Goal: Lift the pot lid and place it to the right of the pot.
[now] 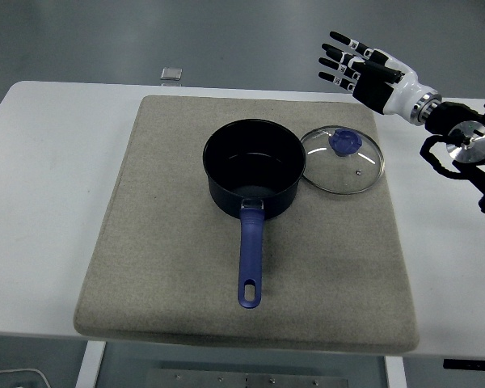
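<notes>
A white desk [48,162] seen from above carries a square grey mat [162,267]. Near the middle of the mat stands a dark blue pot [253,166], open at the top, its long blue handle [250,260] pointing straight toward the near edge. The glass lid [342,160] with a blue knob [344,141] lies flat on the mat on the right of the pot, its rim touching or very nearly touching the pot's rim; the angle does not settle which. So the lid already sits where the task wants it, and the job looks done. The right robot hand [357,66] hangs in the air above the far right corner of the mat, fingers spread wide and holding nothing, pointing left and away. The lid lies nearer the camera and slightly left of this hand, well apart from it and lower. It is the only hand in view; no left arm shows. A small grey object [171,73] rests on the desk's far edge.
</notes>
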`<state>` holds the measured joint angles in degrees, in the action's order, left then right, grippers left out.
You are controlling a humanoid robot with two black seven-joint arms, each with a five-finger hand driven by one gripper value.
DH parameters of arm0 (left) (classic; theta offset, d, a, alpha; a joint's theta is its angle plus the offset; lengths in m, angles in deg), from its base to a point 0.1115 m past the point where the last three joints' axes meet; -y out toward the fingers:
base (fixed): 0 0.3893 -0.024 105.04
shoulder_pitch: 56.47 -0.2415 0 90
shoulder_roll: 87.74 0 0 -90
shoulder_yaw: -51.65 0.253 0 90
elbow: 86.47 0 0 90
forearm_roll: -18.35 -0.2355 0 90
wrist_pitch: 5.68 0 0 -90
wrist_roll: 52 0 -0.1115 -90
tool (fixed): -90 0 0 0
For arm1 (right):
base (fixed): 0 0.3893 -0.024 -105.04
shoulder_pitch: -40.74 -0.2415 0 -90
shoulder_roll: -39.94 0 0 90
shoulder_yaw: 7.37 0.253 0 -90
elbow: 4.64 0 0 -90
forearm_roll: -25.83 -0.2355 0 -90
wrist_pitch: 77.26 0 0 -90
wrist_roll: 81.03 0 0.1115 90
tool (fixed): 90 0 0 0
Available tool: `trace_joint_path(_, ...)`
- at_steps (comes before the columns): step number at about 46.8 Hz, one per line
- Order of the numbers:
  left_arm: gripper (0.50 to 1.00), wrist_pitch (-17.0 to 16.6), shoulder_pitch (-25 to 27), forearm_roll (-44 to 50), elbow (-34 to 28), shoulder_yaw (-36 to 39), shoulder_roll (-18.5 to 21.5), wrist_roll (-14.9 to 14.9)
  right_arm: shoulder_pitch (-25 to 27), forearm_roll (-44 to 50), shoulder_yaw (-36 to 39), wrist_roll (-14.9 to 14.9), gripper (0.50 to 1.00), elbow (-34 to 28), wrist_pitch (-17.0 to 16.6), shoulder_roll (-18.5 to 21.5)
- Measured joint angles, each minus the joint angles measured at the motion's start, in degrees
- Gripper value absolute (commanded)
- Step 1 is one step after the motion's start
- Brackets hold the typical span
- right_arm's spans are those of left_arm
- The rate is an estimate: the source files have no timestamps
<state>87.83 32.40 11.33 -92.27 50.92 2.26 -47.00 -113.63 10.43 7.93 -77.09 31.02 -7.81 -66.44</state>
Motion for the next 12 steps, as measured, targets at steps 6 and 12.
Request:
trace_joint_path(6,1.0,0.0,0.0,0.0,0.0,0.0,0.0,0.0,0.0,0.9,-0.4,0.0,0.901,0.0,0.1,-0.1)
trace_joint_path(12,1.0,0.0,0.0,0.0,0.0,0.0,0.0,0.0,0.2,1.0,-0.4,0.0,0.901,0.0,-0.1,-0.1)
